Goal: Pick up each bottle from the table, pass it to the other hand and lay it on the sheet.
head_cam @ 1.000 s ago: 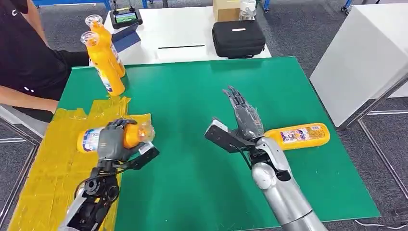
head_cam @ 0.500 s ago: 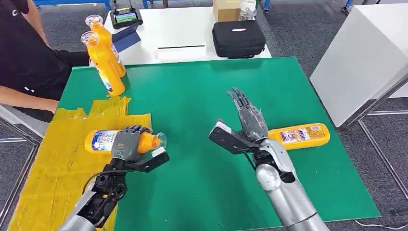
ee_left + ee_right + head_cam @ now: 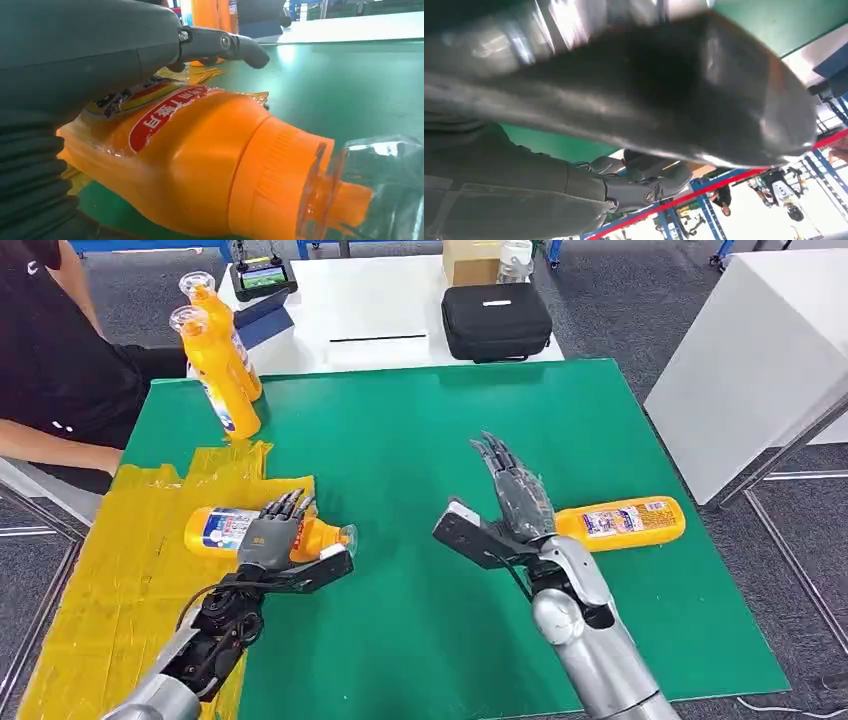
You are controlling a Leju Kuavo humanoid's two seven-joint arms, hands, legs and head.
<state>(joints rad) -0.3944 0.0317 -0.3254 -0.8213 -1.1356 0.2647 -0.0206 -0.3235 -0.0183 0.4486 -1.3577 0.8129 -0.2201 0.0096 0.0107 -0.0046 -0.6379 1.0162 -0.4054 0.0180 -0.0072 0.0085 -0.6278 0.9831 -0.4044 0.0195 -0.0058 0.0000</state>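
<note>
An orange bottle (image 3: 222,528) with a clear cap lies on its side at the edge of the yellow sheet (image 3: 110,580), its cap end over the green table. My left hand (image 3: 272,538) is over the bottle's neck end with fingers stretched out and not wrapped round it; the left wrist view shows the bottle (image 3: 200,160) under straightened fingers (image 3: 220,42). My right hand (image 3: 512,502) is held open above the table, fingers spread and empty. A second orange bottle (image 3: 628,522) lies on its side just right of it.
Two more orange bottles (image 3: 222,380) stand upright at the table's (image 3: 400,430) far left corner. A person in black sits beside that corner. Behind the green table is a white table with a black case (image 3: 496,320) and a box.
My left hand carried the bottle a little to the right and down onto the sheet's edge, then its fingers uncurled from it. The right hand barely moved.
</note>
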